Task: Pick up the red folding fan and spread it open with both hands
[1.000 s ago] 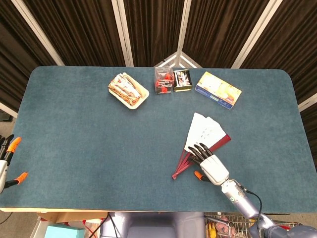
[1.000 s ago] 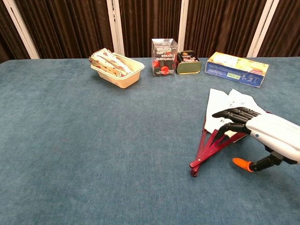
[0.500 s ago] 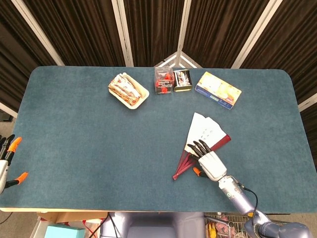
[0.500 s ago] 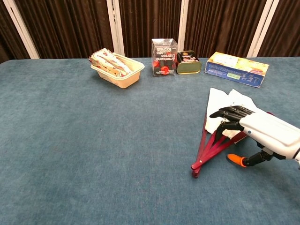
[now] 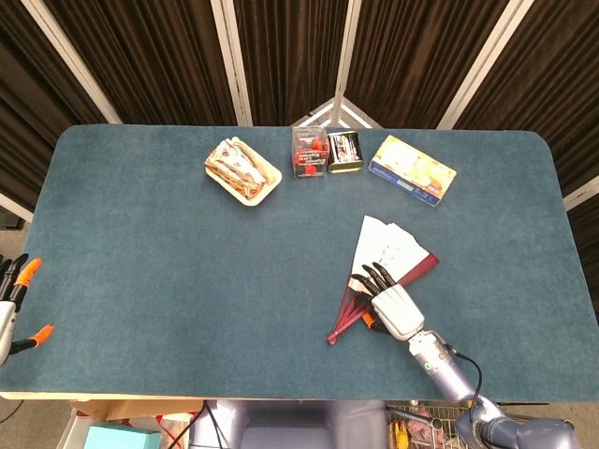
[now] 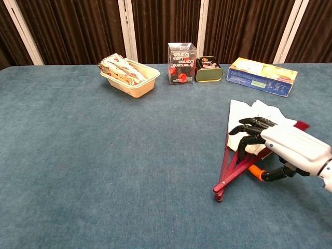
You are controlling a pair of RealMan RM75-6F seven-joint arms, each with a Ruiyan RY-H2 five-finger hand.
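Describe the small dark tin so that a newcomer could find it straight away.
Look along the far edge of the blue table, near its middle. The tin stands between a clear plastic box and a yellow carton; it alone is dark with a pale rim.

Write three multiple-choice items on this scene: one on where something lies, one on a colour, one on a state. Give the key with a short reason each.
1. Where does the cream tray lie?
A. near edge of the table
B. far side, left of the clear box
C. right of the yellow box

2. What colour are the fan's ribs?
A. red
B. green
C. black

3. How does the fan lie?
A. fully folded
B. partly spread on the table
C. lifted off the table

Key: B, the cream tray sits left of the clear box. A, the fan has red ribs. B, its ribs splay on the table under the right hand.
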